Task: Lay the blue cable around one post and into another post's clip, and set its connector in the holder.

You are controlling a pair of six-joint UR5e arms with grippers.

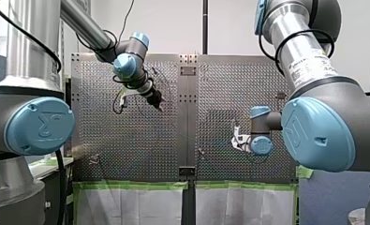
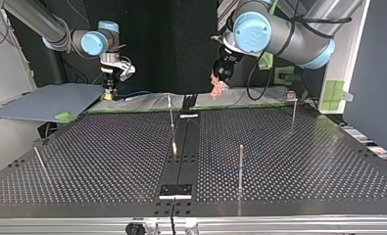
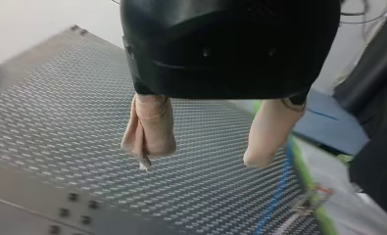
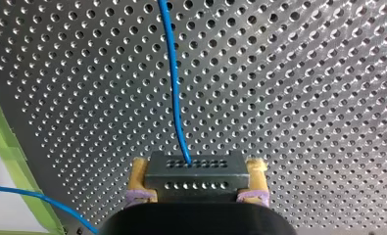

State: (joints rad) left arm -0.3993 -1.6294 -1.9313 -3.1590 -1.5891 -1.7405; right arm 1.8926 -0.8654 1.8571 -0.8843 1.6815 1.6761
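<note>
While my right pincer (image 4: 198, 170) is clamping the connector (image 4: 196, 182), a small dark slab with two rows of holes, the blue cable (image 4: 174, 88) is running ahead at twelve o'clock over the perforated metal counter (image 4: 303, 98). It is looking thin, limp and light, probably best gripped near the connector. My left pincer (image 3: 201, 157), beige-padded, is hanging apart and empty.

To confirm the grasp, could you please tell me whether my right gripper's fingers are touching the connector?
Touching. The right wrist view shows the connector clamped between the right gripper's fingers, a pad pressed against each end.
</note>
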